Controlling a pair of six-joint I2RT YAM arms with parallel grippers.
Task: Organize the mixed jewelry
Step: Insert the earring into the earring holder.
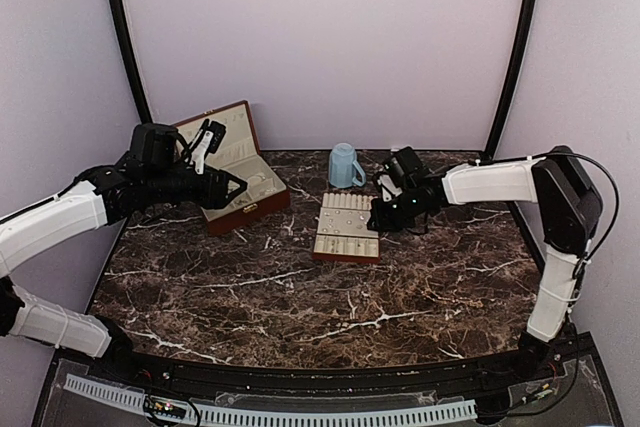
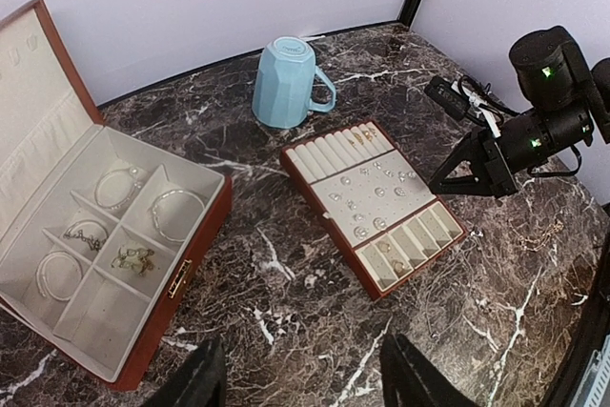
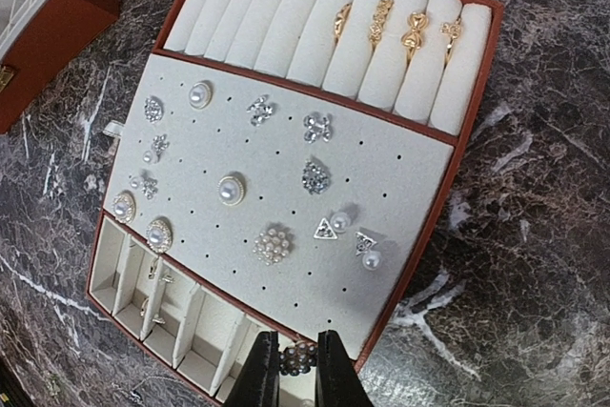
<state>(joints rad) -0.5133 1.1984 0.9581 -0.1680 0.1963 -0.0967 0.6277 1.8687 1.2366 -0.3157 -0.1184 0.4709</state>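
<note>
Right gripper (image 3: pixel 295 343) pinches a tiny pearly piece (image 3: pixel 297 359) (an earring, maybe) at the tray's (image 3: pixel 400 188) edge; it looks light and slippery, so hold its sides.

At the near edge of the flat cream slotted tray with a reddish-brown rim (image 3: pixel 400 169), the picture's lower border cuts off the right gripper (image 3: pixel 296 374). Its black fingers half-cover a small beaded silvery-pale piece (image 3: pixel 296 356) pinched between them. Left of the tray, the reddish-brown cream-lined box (image 3: pixel 57 45) shows one corner only. From above, the jewelry pieces (image 1: pixel 347 222) on the tray are mere specks. On the tray's near side, the left gripper (image 2: pixel 303 380) shows only two dark fingertips.
</note>
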